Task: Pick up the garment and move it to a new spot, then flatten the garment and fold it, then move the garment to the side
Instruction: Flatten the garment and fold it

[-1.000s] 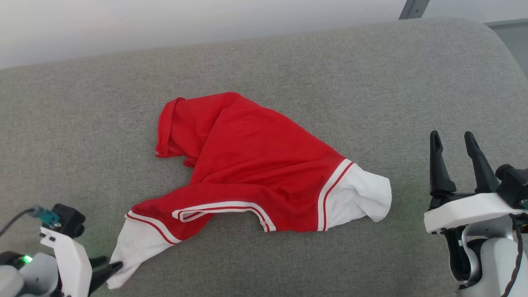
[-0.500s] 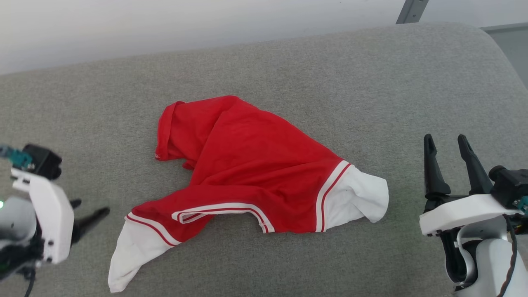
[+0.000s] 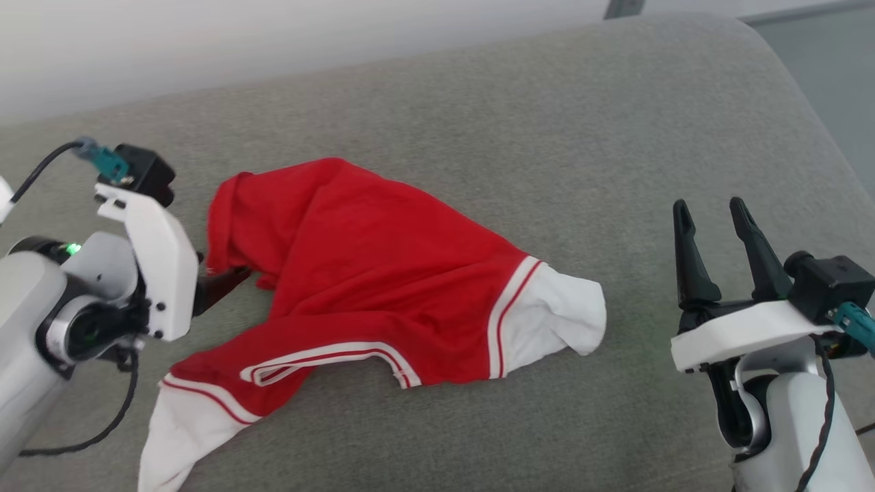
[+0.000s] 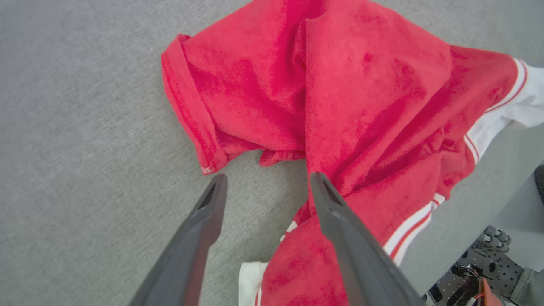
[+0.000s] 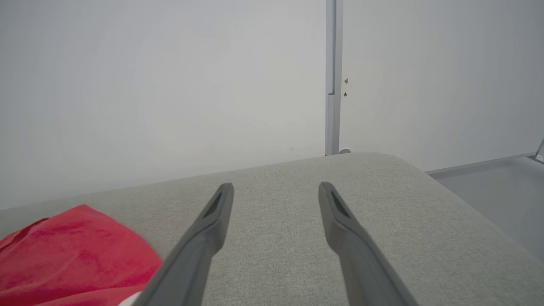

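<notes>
Probably the biggest risk now is a bad pinch. The garment [image 3: 369,273] lies crumpled on the grey cushion [image 3: 478,123], with red layers folded over each other. The left fingers [image 4: 199,238] are spread wide and hold nothing. They point at the garment's turned-over hem corner [image 4: 208,163]. In the left wrist view one finger is over bare cushion just beside this corner, and the other is in front of the red fabric. I cannot tell if it really touches the cloth. If they close from here, they may catch two or three layers together, and then the garment would lift as a twisted bundle and be harder to flatten. They may also close beside the hem and take only air, or press into the cushion cover. A second risk, in my judgement, is dragging: one white sleeve end [image 3: 178,437] lies on the robot's side of the garment, near the left arm, and the arm may push it. The right fingers [image 3: 690,260] are also wide open and empty. They stand well apart from the garment, beyond its other white sleeve end [image 3: 560,314], so they cannot help to hold the cloth.
</notes>
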Controlling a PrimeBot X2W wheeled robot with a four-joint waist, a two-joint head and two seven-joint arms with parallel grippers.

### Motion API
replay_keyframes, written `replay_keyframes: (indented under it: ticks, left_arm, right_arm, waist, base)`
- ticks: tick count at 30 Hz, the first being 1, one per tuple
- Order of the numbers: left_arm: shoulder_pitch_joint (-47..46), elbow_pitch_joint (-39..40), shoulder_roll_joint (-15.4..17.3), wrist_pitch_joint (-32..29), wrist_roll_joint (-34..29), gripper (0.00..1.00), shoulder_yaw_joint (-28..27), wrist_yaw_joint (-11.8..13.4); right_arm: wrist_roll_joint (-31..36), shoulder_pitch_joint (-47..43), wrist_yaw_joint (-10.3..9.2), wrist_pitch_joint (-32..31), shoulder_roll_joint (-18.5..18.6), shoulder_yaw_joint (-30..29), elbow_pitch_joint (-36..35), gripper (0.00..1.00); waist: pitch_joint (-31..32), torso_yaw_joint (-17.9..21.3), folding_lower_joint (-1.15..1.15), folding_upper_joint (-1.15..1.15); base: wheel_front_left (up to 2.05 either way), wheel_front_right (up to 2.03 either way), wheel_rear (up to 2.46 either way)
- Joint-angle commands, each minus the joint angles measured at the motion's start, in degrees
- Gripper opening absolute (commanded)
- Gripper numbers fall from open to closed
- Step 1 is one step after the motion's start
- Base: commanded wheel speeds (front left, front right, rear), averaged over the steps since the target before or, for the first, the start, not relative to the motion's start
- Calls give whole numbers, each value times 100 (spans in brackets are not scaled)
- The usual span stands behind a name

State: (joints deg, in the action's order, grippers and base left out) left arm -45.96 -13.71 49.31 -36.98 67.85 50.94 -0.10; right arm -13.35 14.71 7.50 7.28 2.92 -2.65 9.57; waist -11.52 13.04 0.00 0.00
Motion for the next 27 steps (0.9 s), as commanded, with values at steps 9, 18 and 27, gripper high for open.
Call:
replay_keyframes:
  ticks: [9, 18, 27]
  left_arm:
    - [-397, -305, -460, -348, 3, 100, 150, -158]
    - [-551, -901, -610, -562, -796, 100, 740, -3]
    - [-751, -1567, -848, -481, -867, 0, 791, -291]
  right_arm:
    - [-167, 199, -2, 169, 0, 180, 123, 100]
    - [-307, 321, -2, 333, 0, 277, 288, 100]
    - [-348, 433, -2, 445, 1, 297, 398, 100]
  waist:
    - [-295, 448, 0, 0]
    - [-544, 660, 0, 0]
    - [-676, 650, 0, 0]
  base:
    - [0, 0, 0]
    - [0, 0, 0]
    - [0, 0, 0]
